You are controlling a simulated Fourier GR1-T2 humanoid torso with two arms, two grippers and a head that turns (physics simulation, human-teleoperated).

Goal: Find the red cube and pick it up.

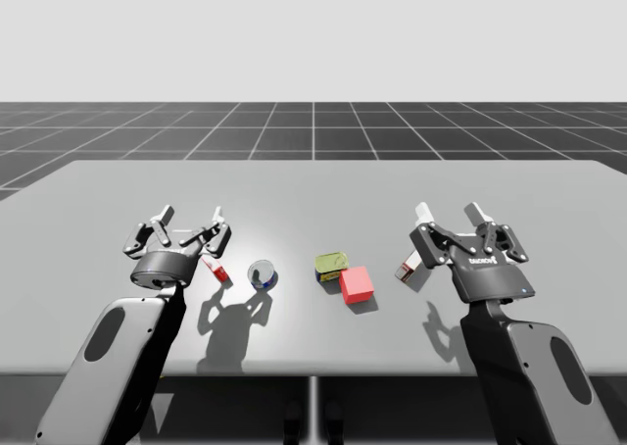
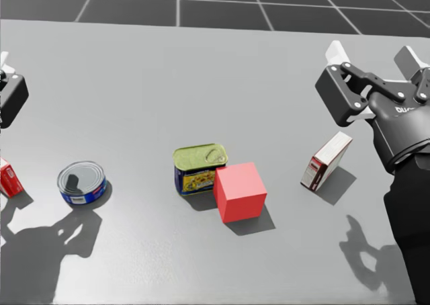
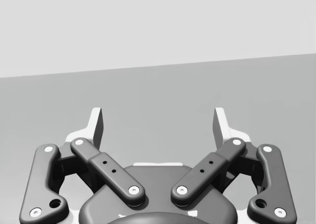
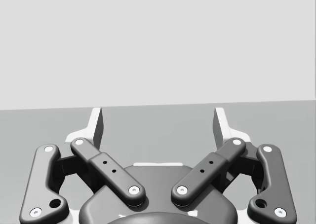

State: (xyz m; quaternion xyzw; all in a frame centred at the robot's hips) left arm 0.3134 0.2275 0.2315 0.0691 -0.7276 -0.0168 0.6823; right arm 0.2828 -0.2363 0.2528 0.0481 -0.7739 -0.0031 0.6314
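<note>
The red cube [image 1: 357, 284] [image 2: 240, 191] rests on the grey table [image 1: 313, 185], touching a squat yellow-lidded tin [image 1: 332, 266] [image 2: 199, 168] on its left. My right gripper [image 1: 451, 214] [image 2: 371, 52] [image 4: 158, 121] hovers open to the right of the cube and of a small white and red box [image 1: 409, 267] [image 2: 326, 160]. My left gripper [image 1: 191, 213] [image 3: 158, 121] stands open at the left, well away from the cube, with nothing between its fingers.
A round blue can [image 1: 262, 273] [image 2: 82, 182] stands left of the tin. A small red and white box [image 1: 217, 269] [image 2: 8, 178] lies beside the left gripper. The far half of the table is bare.
</note>
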